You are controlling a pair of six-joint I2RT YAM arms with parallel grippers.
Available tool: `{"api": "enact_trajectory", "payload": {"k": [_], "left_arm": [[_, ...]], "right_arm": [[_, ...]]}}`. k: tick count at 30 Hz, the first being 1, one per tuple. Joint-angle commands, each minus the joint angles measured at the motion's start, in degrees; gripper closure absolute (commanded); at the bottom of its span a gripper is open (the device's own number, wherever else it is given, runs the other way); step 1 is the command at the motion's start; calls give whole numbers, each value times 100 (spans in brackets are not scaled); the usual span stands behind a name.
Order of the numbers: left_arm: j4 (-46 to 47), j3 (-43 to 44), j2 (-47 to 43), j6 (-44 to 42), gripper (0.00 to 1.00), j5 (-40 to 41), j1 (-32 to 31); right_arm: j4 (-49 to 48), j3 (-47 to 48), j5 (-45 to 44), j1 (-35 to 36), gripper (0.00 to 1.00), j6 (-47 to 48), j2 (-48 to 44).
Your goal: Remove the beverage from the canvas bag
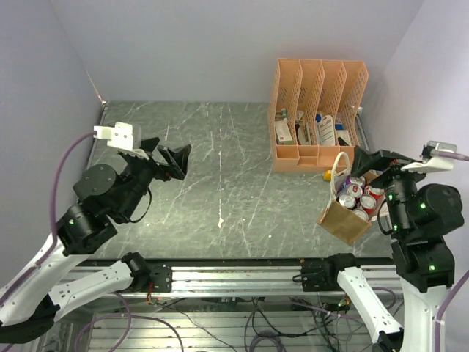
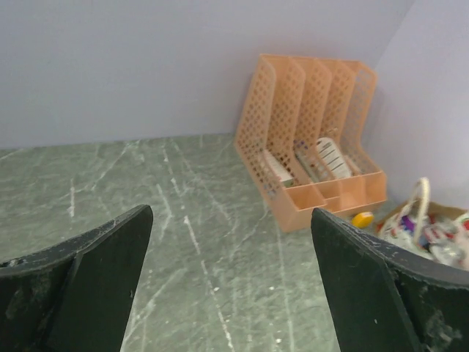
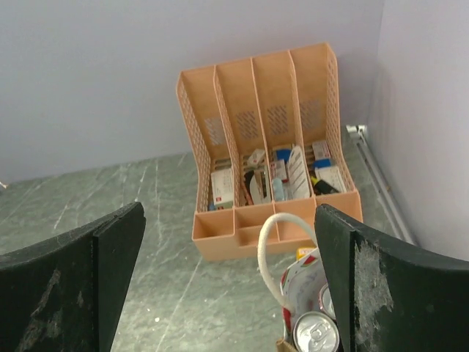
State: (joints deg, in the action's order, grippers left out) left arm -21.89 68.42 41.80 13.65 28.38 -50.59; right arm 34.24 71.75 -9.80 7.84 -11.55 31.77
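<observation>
canvas bag (image 1: 343, 218): tan, boxy, tilted, white rope handle (image 1: 337, 174); near right edge of green veined table (image 1: 220, 183), in front of peach perforated plastic file organizer (image 1: 319, 110). round shiny-topped cans (image 1: 357, 196) packed inside. left gripper (image 1: 165, 155): fingers spread wide, holding nothing, over left side. right gripper (image 1: 375, 163): fingers spread wide, holding nothing, just above bag.

The left arm (image 1: 95, 209) and the right arm (image 1: 421, 227) have white lower links and black rounded joint housings with small green lights. On each wrist sits a white camera block (image 1: 117, 135), and a pale purple cable (image 1: 60, 172) runs from it. The left gripper (image 2: 231, 220) and the right gripper (image 3: 229, 220) have black, flat, wedge-shaped fingers (image 2: 102, 279) with grey scuff marks on their inner faces.
</observation>
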Motion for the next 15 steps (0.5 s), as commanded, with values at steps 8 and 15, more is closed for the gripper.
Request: {"api": "enact_trajectory", "payload": {"k": [8, 15], "left_arm": [[1371, -1175, -112, -654, 0, 433, 776], [1321, -640, 519, -876, 0, 402, 1128]], "right_arm": [[668, -181, -501, 11, 0, -932, 618], [671, -588, -449, 13, 0, -1405, 465]]}}
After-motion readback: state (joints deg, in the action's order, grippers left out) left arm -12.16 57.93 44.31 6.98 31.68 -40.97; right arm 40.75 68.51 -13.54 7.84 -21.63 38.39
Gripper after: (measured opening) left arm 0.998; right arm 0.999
